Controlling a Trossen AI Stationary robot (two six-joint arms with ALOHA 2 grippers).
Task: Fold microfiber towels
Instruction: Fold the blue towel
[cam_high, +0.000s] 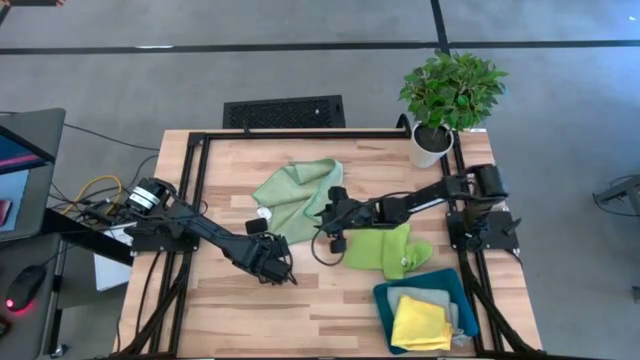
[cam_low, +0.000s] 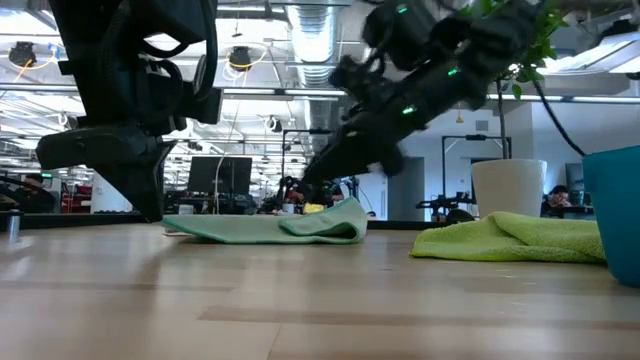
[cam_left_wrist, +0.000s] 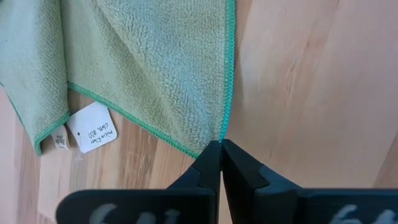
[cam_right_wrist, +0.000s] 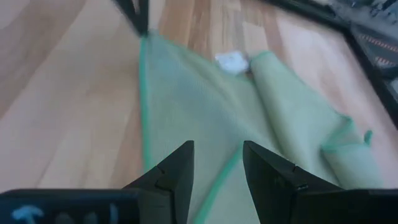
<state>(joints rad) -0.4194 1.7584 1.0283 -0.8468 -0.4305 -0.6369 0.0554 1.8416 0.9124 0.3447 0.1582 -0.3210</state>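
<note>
The sage green towel (cam_high: 295, 195) lies rumpled on the table's middle, partly folded over itself, with a white tag (cam_left_wrist: 92, 127) at one edge. My left gripper (cam_left_wrist: 221, 148) is shut on its near corner, down at the table. My right gripper (cam_right_wrist: 217, 155) is open and hovers low over the towel's right part, its fingers on either side of a stitched edge (cam_right_wrist: 227, 168); I cannot tell whether they touch it. A lime green towel (cam_high: 385, 250) lies bunched to the right. The yellow towel (cam_high: 420, 325) and the grey-blue towel (cam_high: 462, 318) lie in the teal tray (cam_high: 385, 300). My left gripper pinches the sage towel's near corner (cam_left_wrist: 217, 138) between its two fingertips, only at their free ends. The fingers come from the table's near-left side, slanting down. The corner stays at the table top, and the cloth spreads slack away from it.
A potted plant (cam_high: 450, 100) stands at the far right corner. A black frame (cam_high: 190, 190) runs along the table's left, far and right sides. Bare wood (cam_high: 300, 320) lies near the front edge, left of the tray.
</note>
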